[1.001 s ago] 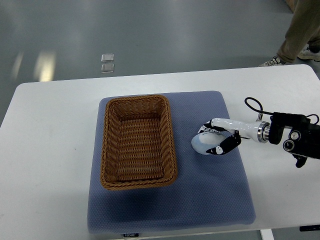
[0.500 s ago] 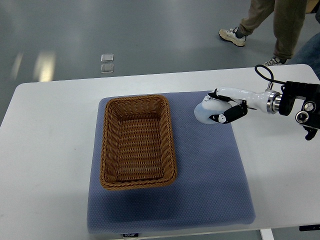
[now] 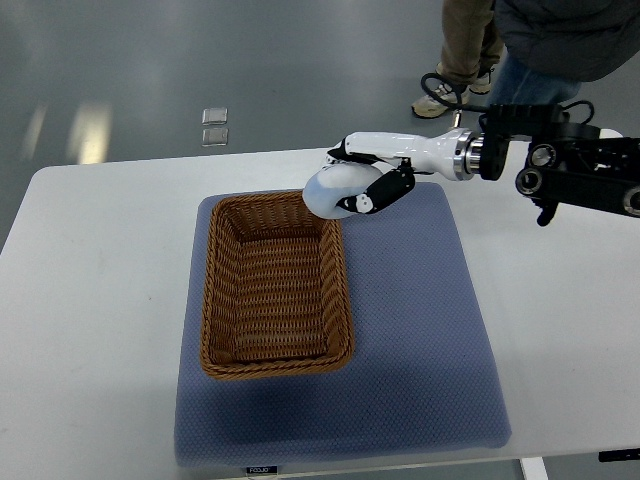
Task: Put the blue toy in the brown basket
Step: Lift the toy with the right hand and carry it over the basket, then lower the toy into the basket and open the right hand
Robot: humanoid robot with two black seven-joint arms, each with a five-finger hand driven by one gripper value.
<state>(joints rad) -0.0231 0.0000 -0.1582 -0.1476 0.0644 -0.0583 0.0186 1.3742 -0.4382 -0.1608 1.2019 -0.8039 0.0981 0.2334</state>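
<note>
Underneath, white table [image 3: 100,260], blue mat [image 3: 420,330], seemingly grey floor [image 3: 300,70].

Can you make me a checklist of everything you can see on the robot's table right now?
Surface: white table with a blue-grey mat on it.
Job's things: pale blue toy held in the air over the far right corner of the brown basket; the basket sits on the mat and looks empty.
Clutter: nothing seen on the table.
Grippers: right hand curled around the toy; left hand not in view.
Cables: black cable looping by the right arm's wrist.
Surroundings: grey floor, two small square things on it, people's legs behind the table.
</note>
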